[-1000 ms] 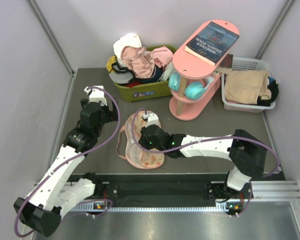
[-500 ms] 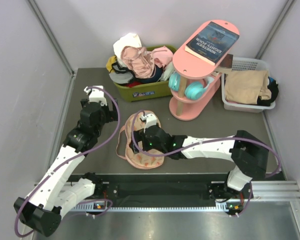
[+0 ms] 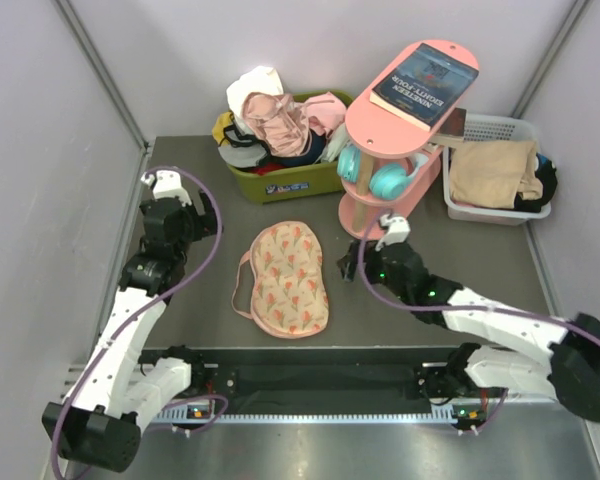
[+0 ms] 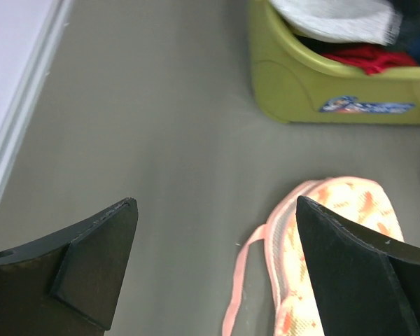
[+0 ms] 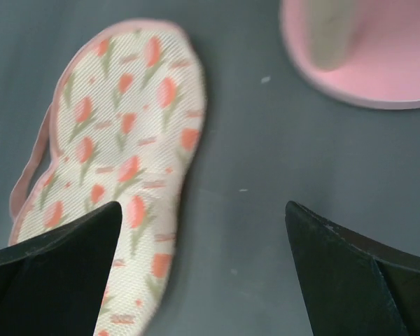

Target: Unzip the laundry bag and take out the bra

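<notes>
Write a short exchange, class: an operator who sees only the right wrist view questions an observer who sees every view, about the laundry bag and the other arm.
Operator: I see my open right end effector beside the laundry bag. Where is the left one?
Observer: The left end effector hangs open over bare table off the bag's left side, holding nothing.
Operator: What stands past the bag's far end?
Observer: A green bin heaped with clothes, apart from the bag.
</notes>
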Robot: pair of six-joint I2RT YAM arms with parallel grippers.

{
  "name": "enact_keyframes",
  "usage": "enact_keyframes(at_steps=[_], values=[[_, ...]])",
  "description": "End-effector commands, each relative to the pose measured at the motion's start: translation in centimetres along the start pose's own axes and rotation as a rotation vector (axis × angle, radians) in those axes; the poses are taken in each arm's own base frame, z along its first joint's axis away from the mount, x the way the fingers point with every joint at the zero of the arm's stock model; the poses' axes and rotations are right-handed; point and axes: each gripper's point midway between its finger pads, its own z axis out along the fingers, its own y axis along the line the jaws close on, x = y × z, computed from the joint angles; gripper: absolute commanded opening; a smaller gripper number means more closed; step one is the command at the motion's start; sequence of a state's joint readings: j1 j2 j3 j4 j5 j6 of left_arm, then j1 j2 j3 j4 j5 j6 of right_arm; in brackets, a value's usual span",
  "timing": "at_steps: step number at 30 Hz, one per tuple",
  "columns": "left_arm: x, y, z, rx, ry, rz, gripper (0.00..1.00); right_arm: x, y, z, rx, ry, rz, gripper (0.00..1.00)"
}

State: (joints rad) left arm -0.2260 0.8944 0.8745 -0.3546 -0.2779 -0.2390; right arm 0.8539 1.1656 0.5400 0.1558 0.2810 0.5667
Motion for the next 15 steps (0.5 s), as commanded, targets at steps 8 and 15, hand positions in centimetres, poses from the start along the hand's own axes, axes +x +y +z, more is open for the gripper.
enact_keyframes(at_steps=[8,15], values=[[-2.3,1.5,-0.5,-0.004,-0.075,-0.034,0.99,-9.7,-10.9,-8.9,0.299,-0.309,0.010,1.00],[-2.8,1.7,-0.7,-0.015,-0.090,-0.013,0.99,-11.6,-12.4,-11.8,0.362,-0.400,0.030,1.00]])
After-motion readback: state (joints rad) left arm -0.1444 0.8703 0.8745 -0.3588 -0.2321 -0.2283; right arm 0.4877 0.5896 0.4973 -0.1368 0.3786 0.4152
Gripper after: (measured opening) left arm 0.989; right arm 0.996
